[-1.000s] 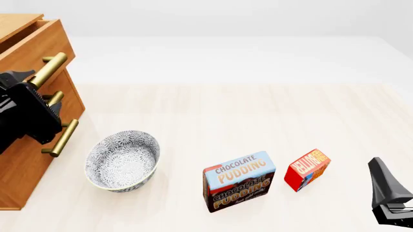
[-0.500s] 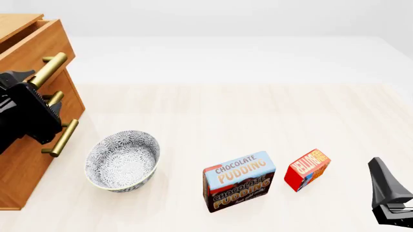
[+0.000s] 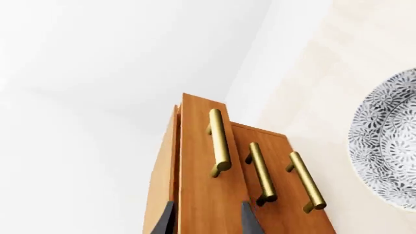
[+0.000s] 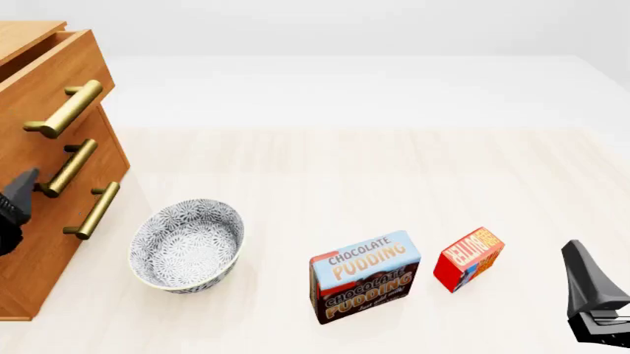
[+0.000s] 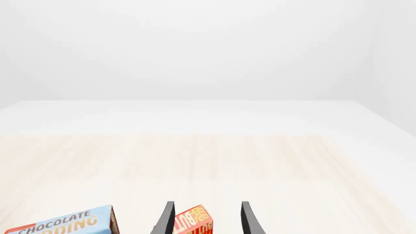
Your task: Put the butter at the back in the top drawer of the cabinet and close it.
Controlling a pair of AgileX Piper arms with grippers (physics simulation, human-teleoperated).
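Front view: the cabinet [image 4: 44,169] stood at the left edge of the table [image 4: 394,169], its 3 brass handles facing right. The top drawer [image 4: 49,81] stood pulled out a little proud of the 2 lower fronts. The left gripper [image 4: 15,210] showed only as a dark tip at the left frame edge, in front of the cabinet's lower part; whether it was open could not be told from this view. A patterned bowl [image 4: 187,245] sat just right of the cabinet, near the front edge. The pudding box [image 4: 365,276] stood upright near the front edge at about mid-width, and the butter [image 4: 468,258] stood just to its right, apart from it, tilted slightly. The right gripper [image 4: 594,306] sat at the front right corner, well apart from the butter.

Left wrist view: both dark fingers [image 3: 250,219] were spread, 1 on each side of the top drawer's front panel [image 3: 201,161], with nothing clamped. The 3 handles and part of the bowl [image 3: 387,141] were visible.

Right wrist view: the right gripper [image 5: 206,219] was spread open, holding nothing; the butter [image 5: 194,222] appeared between the fingers [image 5: 249,219], though contact could not be judged. The pudding box [image 5: 62,223] sat beside it.
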